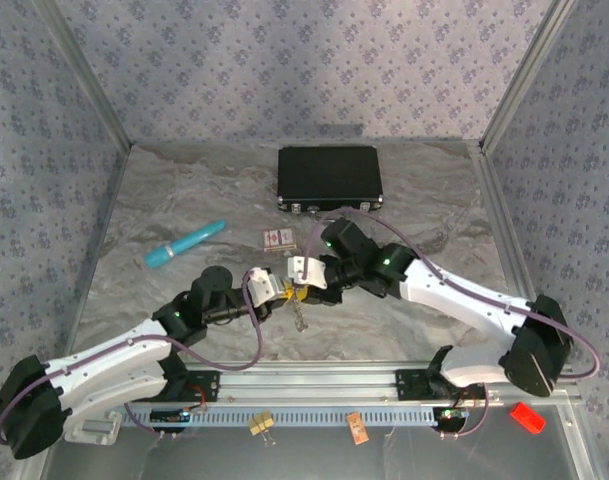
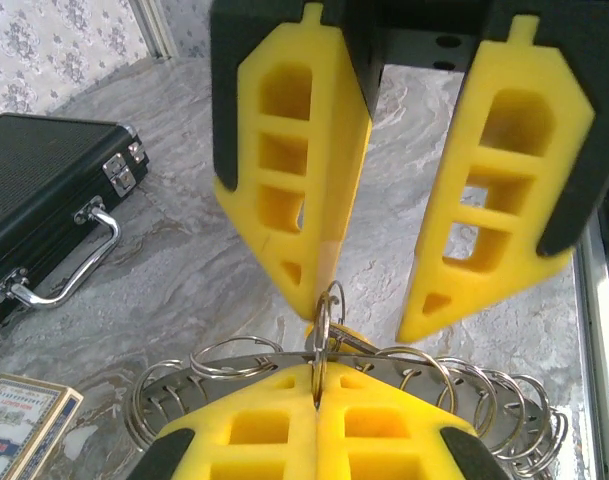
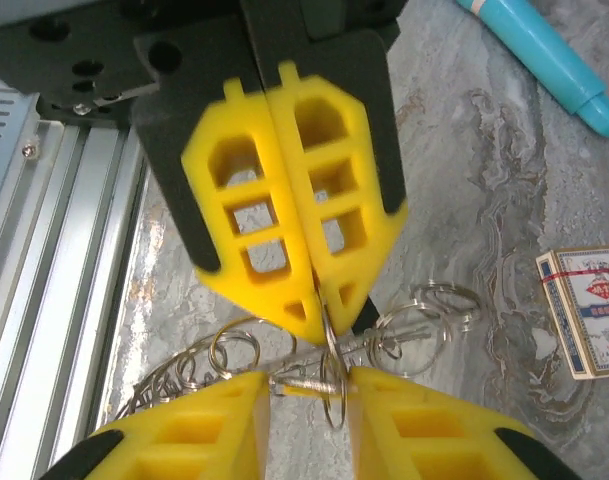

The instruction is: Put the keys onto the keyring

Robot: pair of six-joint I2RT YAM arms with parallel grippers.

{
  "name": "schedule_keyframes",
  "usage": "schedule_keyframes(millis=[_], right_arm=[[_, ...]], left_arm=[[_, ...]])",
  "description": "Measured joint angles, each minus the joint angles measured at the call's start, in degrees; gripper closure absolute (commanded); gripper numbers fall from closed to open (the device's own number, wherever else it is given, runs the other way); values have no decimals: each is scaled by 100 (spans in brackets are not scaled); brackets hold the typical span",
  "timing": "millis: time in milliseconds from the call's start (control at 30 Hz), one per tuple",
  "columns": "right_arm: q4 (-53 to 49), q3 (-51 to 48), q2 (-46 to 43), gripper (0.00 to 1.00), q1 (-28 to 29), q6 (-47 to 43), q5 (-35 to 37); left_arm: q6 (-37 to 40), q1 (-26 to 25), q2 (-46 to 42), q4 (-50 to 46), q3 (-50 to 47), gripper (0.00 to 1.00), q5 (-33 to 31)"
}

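Observation:
My left gripper (image 2: 317, 372) is shut on a thin silvery keyring (image 2: 325, 318), pinched edge-on between its yellow fingertips. In the right wrist view the same left gripper (image 3: 319, 300) comes in from above with the keyring (image 3: 331, 402) hanging below its tips. My right gripper (image 3: 304, 395) stands open, and a small key (image 3: 306, 382) lies across the gap between its fingers, threaded at the ring. Seen from the left wrist, the right gripper (image 2: 369, 310) is open just behind the ring, with a brass key (image 2: 356, 340) under its left fingertip. Both grippers meet at mid-table (image 1: 292, 291).
A bunch of spare rings on a metal bar (image 2: 464, 385) hangs around the held ring (image 3: 184, 370). A black case (image 1: 330, 178) lies at the back, a turquoise pen (image 1: 184, 244) to the left, and a red-and-white card box (image 1: 277, 239) just behind the grippers. An aluminium rail (image 1: 314, 380) runs along the near edge.

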Motion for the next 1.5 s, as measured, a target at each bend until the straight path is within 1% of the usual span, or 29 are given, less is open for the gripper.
schedule_keyframes(millis=[133, 300, 400, 500, 567, 633, 667, 700, 733, 800, 833, 867, 1033, 1133, 1267, 1500], right_arm=[[592, -501, -208, 72, -295, 313, -415], [1080, -710, -201, 72, -385, 549, -782], [1283, -726, -177, 73, -393, 636, -951], [1438, -726, -107, 78, -393, 686, -1078], [1493, -726, -48, 85, -393, 721, -1128], [1526, -726, 4, 97, -393, 745, -1167], [1537, -726, 11, 100, -396, 741, -1182], [1528, -726, 15, 100, -409, 737, -1193], [1517, -726, 15, 100, -409, 754, -1196], [1469, -713, 15, 100, -396, 708, -1178], [1355, -669, 26, 100, -367, 664, -1143], [1217, -610, 37, 100, -334, 603, -1075], [236, 20, 210, 100, -138, 153, -645], [-219, 369, 313, 100, -50, -109, -413], [-601, 623, 442, 100, 48, -356, -229], [-966, 890, 673, 100, 179, -584, -57]], left_arm=[[-188, 37, 28, 343, -240, 100, 83], [-345, 42, 105, 588, -358, 100, 210], [-398, 66, 142, 697, -363, 100, 271], [-417, 74, 175, 820, -365, 100, 334], [-439, 74, 179, 857, -367, 100, 354], [-459, 74, 177, 881, -367, 100, 372], [-472, 74, 179, 883, -378, 100, 369], [-485, 81, 177, 881, -380, 100, 372], [-501, 85, 177, 881, -380, 96, 369], [-472, 85, 175, 846, -380, 78, 365], [-444, 85, 173, 789, -363, 74, 334], [-437, 85, 170, 684, -330, 73, 323], [-214, 87, 166, 50, -4, 78, 236], [-85, 87, 166, -166, 162, 79, 219], [7, 85, 173, -286, 192, 81, 245], [63, 85, 173, -374, 195, 89, 376]])
